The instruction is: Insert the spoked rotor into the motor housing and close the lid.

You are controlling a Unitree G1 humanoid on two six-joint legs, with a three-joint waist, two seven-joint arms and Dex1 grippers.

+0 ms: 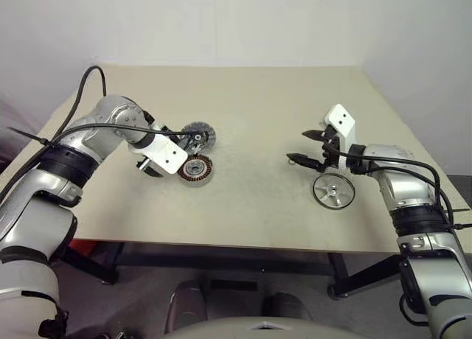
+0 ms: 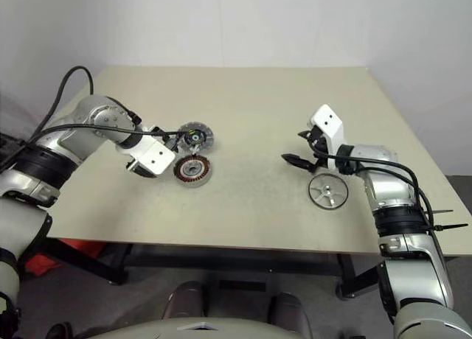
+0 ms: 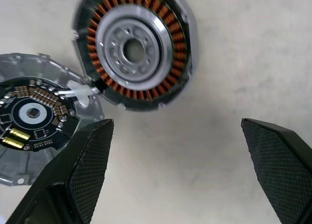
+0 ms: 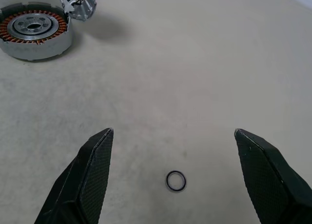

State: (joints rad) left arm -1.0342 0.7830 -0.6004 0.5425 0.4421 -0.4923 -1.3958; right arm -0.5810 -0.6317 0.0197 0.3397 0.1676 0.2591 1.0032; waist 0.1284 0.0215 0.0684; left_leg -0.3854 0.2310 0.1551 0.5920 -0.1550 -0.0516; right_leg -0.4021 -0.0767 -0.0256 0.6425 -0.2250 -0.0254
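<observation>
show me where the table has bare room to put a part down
The wide middle of the table, between the motor housing and the spoked rotor, is bare, as is the far edge. It is crowded at the left, where the lid sits beside the housing.

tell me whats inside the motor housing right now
Inside the motor housing sit a ring of copper windings and a pale silver hub with a central hole. No rotor is in it. What lies under it is hidden.
</observation>
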